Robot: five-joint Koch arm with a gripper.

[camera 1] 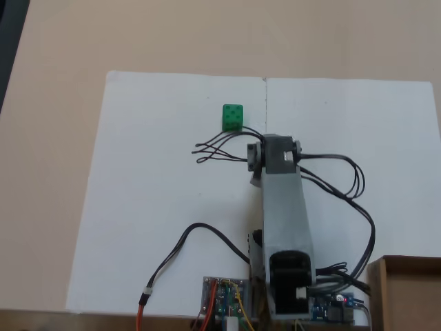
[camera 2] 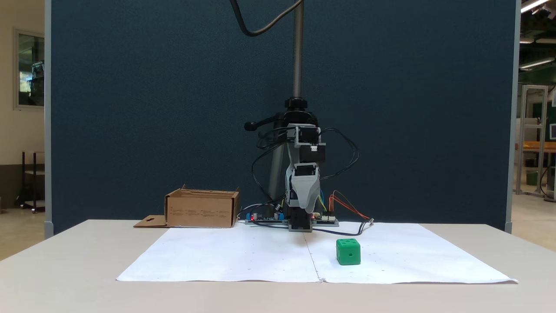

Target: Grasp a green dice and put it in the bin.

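The green dice (camera 1: 232, 116) (camera 2: 348, 251) was a small bright cube with darker green pips, sitting flat on the white paper (camera 1: 158, 207) (camera 2: 243, 256). In the fixed view from above it lay toward the paper's far edge, just left of the centre seam; in the front fixed view it stood near the paper's front edge, right of the seam. Nothing touched it.

The bin (camera 2: 202, 208) (camera 1: 406, 293) was a brown cardboard box with thin upright walls and one flap lying flat beside it, placed off the paper near the table's back edge. Small print ran along its front wall (too small to read).

The arm (camera 1: 282, 207) (camera 2: 304, 174) was folded over its base, and the gripper (camera 2: 304, 204) pointed downward, well apart from the dice. Its jaws lay one behind the other, so I cannot tell whether it was clenched or released.

The table (camera 1: 55, 138) (camera 2: 65, 261) was pale beige. Circuit boards (camera 2: 265, 217) and looping black cables (camera 1: 213, 148) sat around the base. Behind stood a dark blue partition (camera 2: 152, 108), with a workshop room beyond it at both sides
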